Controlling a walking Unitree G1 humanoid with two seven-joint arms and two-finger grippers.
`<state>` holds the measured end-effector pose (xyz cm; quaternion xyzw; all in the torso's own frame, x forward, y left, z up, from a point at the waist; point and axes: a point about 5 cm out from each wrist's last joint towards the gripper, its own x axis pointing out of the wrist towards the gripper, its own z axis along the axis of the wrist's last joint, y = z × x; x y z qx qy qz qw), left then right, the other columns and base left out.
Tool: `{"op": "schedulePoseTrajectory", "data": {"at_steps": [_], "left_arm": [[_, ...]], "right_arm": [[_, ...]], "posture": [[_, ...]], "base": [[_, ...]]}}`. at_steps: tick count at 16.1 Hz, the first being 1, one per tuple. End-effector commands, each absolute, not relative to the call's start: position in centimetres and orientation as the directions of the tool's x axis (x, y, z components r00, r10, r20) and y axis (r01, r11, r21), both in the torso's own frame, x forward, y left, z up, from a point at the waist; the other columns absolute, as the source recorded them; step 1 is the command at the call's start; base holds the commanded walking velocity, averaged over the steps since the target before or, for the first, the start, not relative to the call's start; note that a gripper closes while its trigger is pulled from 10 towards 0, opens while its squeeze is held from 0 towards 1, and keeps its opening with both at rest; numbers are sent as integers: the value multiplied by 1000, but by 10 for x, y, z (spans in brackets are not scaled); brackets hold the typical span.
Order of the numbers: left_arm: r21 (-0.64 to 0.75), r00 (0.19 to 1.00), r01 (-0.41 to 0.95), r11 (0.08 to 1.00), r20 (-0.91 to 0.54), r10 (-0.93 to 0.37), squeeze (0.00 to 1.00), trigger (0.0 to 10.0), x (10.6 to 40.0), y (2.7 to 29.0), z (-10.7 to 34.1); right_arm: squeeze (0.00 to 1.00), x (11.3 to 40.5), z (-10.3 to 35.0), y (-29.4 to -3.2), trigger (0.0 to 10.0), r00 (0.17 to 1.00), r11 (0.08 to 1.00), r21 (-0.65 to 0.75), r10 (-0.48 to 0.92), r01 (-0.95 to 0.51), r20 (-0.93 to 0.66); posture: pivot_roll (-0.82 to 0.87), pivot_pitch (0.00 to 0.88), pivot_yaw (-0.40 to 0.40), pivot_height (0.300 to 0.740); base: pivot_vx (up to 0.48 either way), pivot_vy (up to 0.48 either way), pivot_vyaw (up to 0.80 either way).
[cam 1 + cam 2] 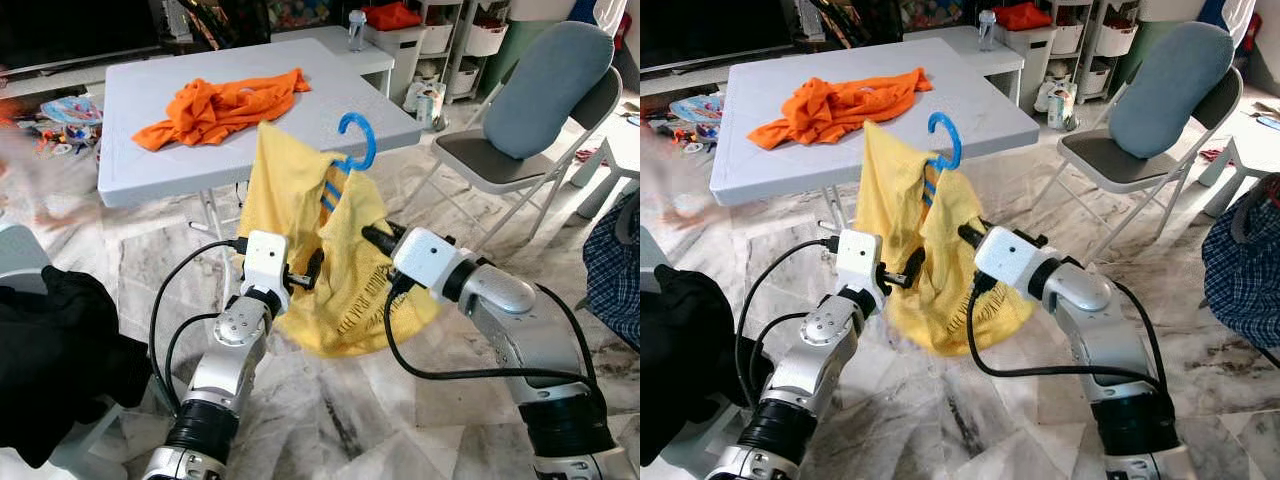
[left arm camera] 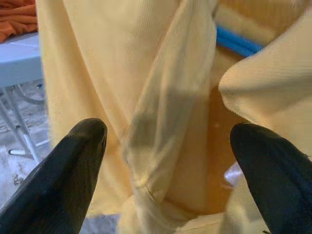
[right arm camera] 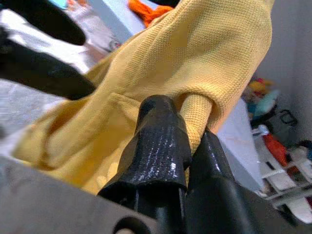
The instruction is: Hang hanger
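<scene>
With your right gripper (image 1: pixel 970 236) pinched on a fold of the yellow shirt (image 1: pixel 300 200) that carries the blue hanger (image 1: pixel 357 140) above the floor before the worktop (image 1: pixel 120 120), close your wide-open left gripper (image 1: pixel 315 270) on cloth first, keeping the hook upright.

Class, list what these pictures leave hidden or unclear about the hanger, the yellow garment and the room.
- Blue hanger: its arms are wrapped in the yellow garment, both eye views.
- Right end effector: shut on yellow garment; whether the hanger is inside that fold is hidden.
- Far left floor clutter: blurred.
- Folding chair: partly hidden by cushion.
</scene>
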<state>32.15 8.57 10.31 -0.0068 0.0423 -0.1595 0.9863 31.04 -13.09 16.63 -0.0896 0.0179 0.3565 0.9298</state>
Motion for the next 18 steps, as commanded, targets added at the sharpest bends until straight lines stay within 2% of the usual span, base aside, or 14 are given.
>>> {"op": "schedulePoseTrajectory", "data": {"at_steps": [1, 7, 10, 12, 15, 18], "left_arm": [[-22, 950, 307, 952, -54, -307, 0, 10000, 325, 86, 110], [-25, 954, 296, 955, -35, -296, 0, 10000, 328, 88, 114], [-16, 960, 275, 961, -41, -275, 0, 10000, 330, 92, 113], [-3, 968, 245, 970, -46, -245, 0, 10000, 332, 97, 112], [28, 979, 192, 981, -67, -190, 0, 10000, 334, 107, 109], [60, 988, 132, 989, -90, -126, 0, 10000, 336, 119, 105]], "right_arm": [[0, 305, 175, -125, 10000, 709, 693, -168, 703, -701, -59], [0, 294, 167, -122, 10000, 645, 628, -153, 757, -763, -107], [0, 278, 158, -121, 10000, 532, 515, -136, 828, -847, -178], [0, 276, 155, -126, 10000, 518, 498, -142, 830, -855, -209], [0, 281, 150, -137, 10000, 560, 529, -185, 789, -828, -252], [0, 284, 146, -147, 10000, 568, 519, -232, 761, -823, -313]], "posture": [[-164, 0, 2, 740], [-166, 0, 1, 740], [-168, 0, 1, 740], [-170, 0, 4, 740], [-170, 0, 4, 740], [-170, 0, 3, 740]], "base": [[0, 0, 0], [0, 0, 0], [0, 0, 0], [0, 0, 0], [0, 0, 0], [0, 0, 0]]}}
